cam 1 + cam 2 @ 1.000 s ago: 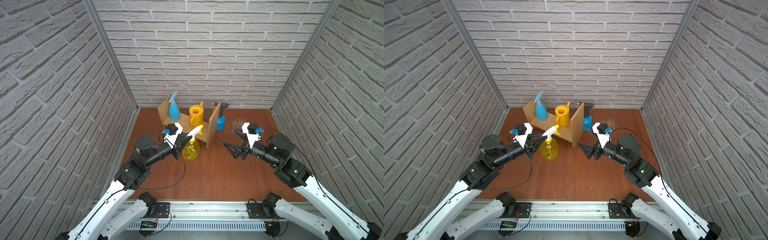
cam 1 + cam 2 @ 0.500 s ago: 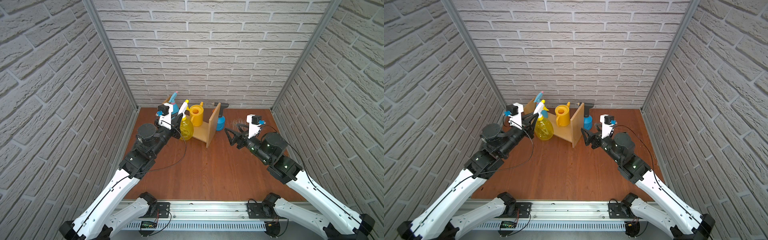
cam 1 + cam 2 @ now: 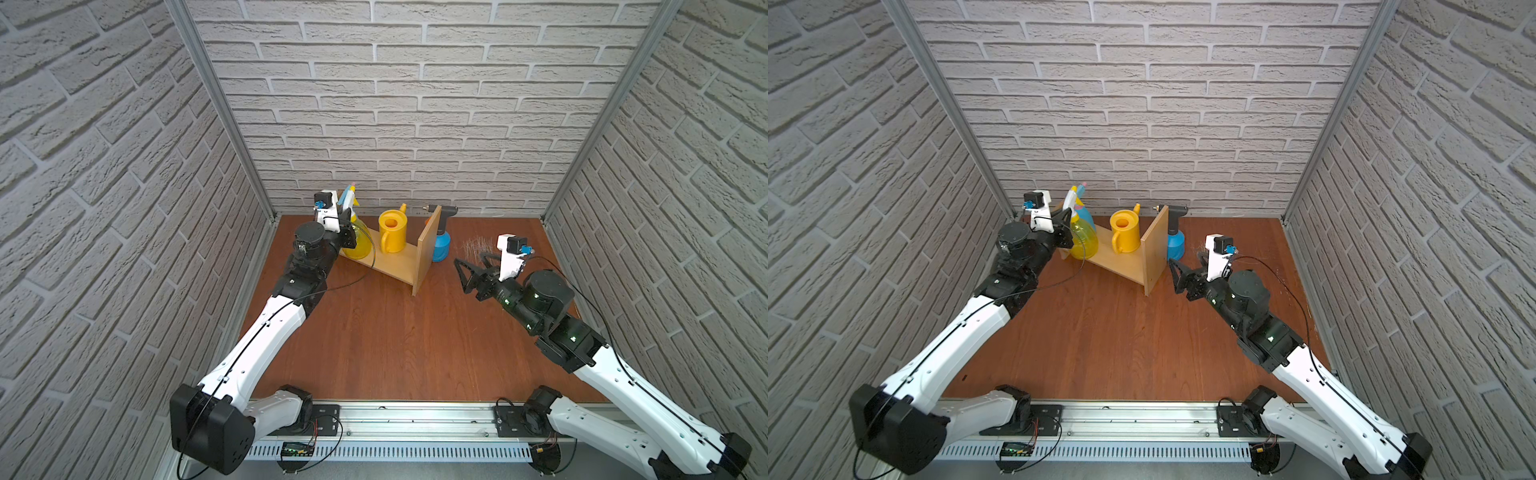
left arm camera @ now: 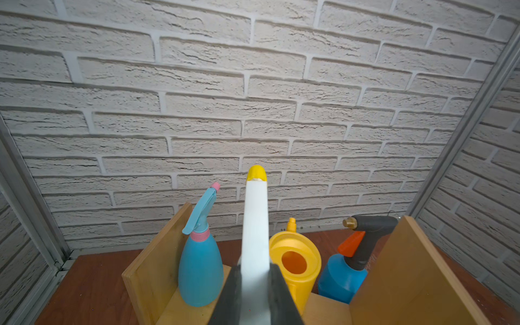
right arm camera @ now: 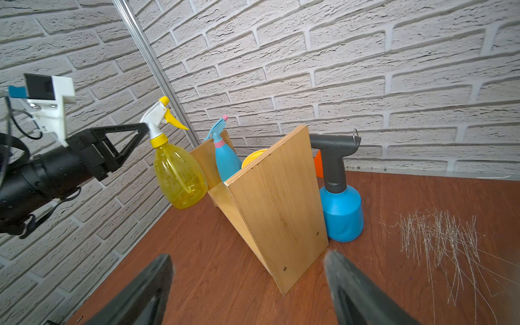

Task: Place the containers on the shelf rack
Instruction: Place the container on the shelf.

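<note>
My left gripper (image 3: 1068, 215) is shut on the white trigger head (image 4: 254, 239) of the translucent yellow spray bottle (image 3: 1084, 240). It holds the bottle upright at the left end of the wooden shelf rack (image 3: 428, 245), in front of the light-blue spray bottle (image 4: 199, 270). Whether its base touches the board I cannot tell. The yellow watering can (image 3: 392, 232) stands mid-board. The blue pump sprayer (image 5: 342, 213) stands on the table just outside the right end panel. My right gripper (image 3: 469, 259) hangs open and empty, right of the rack and near the sprayer.
Brick-pattern walls close the back and both sides, and the rack sits close to the back left corner. A patch of thin pale scratches (image 5: 439, 239) marks the brown table right of the sprayer. A metal rail (image 3: 415, 415) runs along the front edge.
My left arm has carried the yellow spray bottle from in front of the rack back to the rack's left end. The right gripper shifted a little and stayed open.
</note>
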### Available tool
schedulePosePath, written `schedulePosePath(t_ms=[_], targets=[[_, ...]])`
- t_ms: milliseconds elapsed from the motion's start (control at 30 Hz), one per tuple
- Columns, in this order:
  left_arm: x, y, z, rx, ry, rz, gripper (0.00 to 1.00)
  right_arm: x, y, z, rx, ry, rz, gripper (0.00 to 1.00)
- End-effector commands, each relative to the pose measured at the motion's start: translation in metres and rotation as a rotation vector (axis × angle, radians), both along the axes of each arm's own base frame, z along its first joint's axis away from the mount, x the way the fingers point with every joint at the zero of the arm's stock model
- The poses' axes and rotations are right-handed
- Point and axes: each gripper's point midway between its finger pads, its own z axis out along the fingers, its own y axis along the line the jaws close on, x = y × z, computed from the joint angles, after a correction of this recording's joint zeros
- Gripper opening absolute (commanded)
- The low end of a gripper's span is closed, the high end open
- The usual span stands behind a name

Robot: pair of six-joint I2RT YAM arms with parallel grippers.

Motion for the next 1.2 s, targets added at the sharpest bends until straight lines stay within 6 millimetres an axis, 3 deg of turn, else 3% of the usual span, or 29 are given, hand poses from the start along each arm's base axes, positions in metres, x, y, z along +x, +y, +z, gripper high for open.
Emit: schedulePosePath(t_ms=[0,533,867,1100,1167], targets=[[0.011,0.003,0.018,-0.036,-0.113,-0.010,0.00,0.000,-0.006,0.004,0.003,-0.023,-0.021,0.90],[0.071,-0.010,-0.057,0.050,-0.028,-0.062,0.00,0.014,-0.001,0.002,-0.054,-0.006,-0.013,0.91],[0.093,-0.008,-0.090,0.069,0.022,-0.056,0.00,0.025,-0.005,0.004,-0.068,0.008,-0.021,0.91],[0.102,-0.012,-0.098,0.078,0.032,-0.082,0.00,0.032,-0.005,0.002,-0.065,0.022,-0.021,0.91],[0.103,-0.014,-0.100,0.079,0.034,-0.093,0.04,0.033,-0.006,0.003,-0.064,0.022,-0.021,0.91]])
